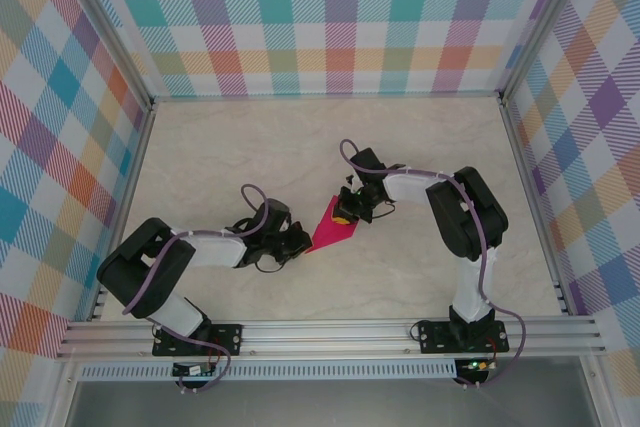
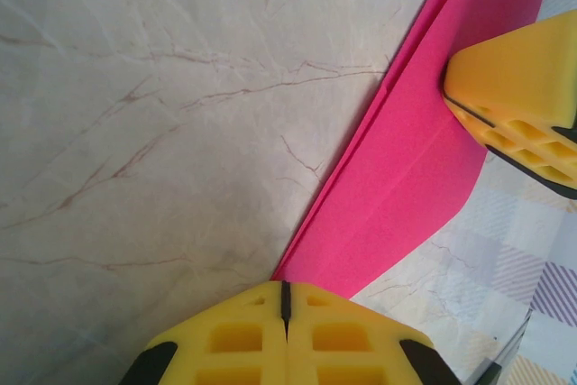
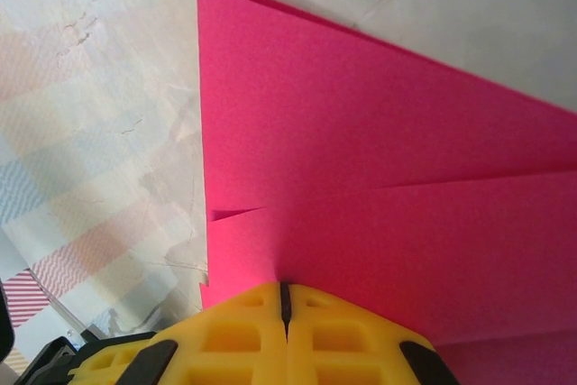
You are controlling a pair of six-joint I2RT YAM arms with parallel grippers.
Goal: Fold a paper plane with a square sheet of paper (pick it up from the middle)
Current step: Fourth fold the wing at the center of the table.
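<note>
Folded pink paper [image 1: 333, 230] flat on table [image 1: 230, 147], tip toward 7 o'clock. Left gripper [image 1: 298, 243] closed at tip, right gripper [image 1: 347, 209] closed atop 1 o'clock end; apparently nothing pinched. Light, flimsy, slippery: best taken by an edge.

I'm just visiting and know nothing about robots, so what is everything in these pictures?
folded paper: one, magenta-pink, table centre, between the grippers.
table: one, pale marble-look, under everything.
walls: three, pastel plaid, left, back, right.
rail: one, silver metal, near edge, under the arm bases.
arms: two, black and white, reaching inward from the rail.
left gripper: one, yellow fingers, shut, at the paper's narrow end.
right gripper: one, yellow fingers, shut, on the paper's wide end.
</note>
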